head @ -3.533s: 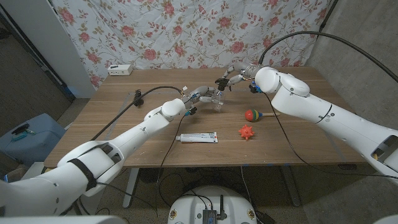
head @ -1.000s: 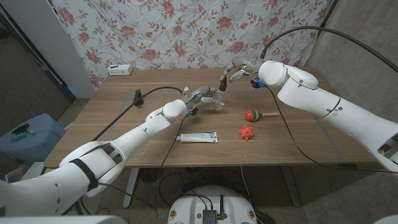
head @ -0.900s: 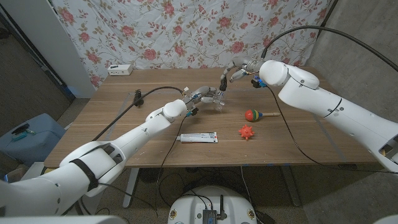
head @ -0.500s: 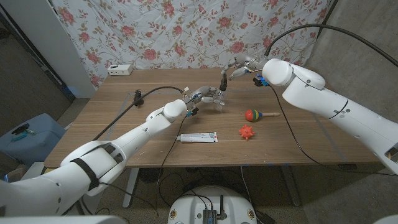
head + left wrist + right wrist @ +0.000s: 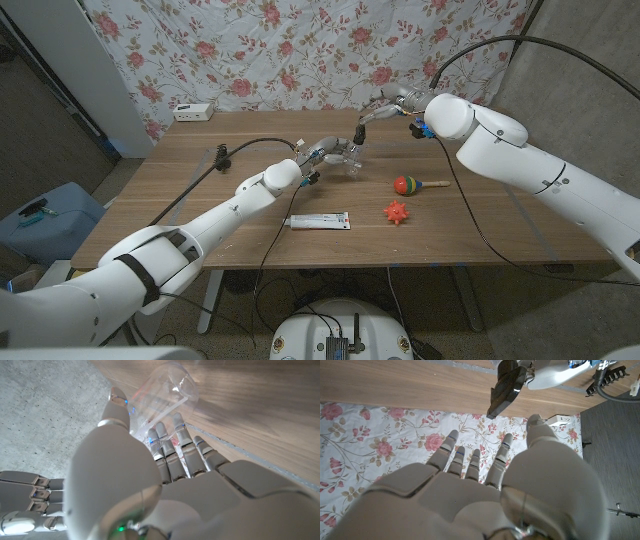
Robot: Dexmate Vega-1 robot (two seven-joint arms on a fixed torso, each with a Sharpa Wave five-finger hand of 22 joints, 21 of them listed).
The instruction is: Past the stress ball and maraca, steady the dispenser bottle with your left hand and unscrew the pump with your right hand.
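Observation:
The clear dispenser bottle [image 5: 349, 158] stands at the table's middle back, and my left hand [image 5: 325, 151] grips it from the left. In the left wrist view my fingers [image 5: 172, 455] wrap the clear bottle [image 5: 165, 390]. Its black pump [image 5: 359, 132] sticks up from the top. My right hand [image 5: 388, 103] hovers above and to the right of the pump with fingers spread, holding nothing. In the right wrist view the pump head [image 5: 506, 385] lies beyond my right fingertips [image 5: 470, 460], apart from them. The maraca [image 5: 407, 184] and orange stress ball [image 5: 397, 211] lie nearer, to the right.
A white tube [image 5: 317, 221] lies flat near the front middle. A white power strip [image 5: 191, 112] sits at the back left. A black cable [image 5: 235, 150] crosses the table's left part. A floral cloth [image 5: 300, 50] hangs behind.
My right hand has come off the pump and drawn back up. The pump stays on the bottle, and my left hand keeps its grip.

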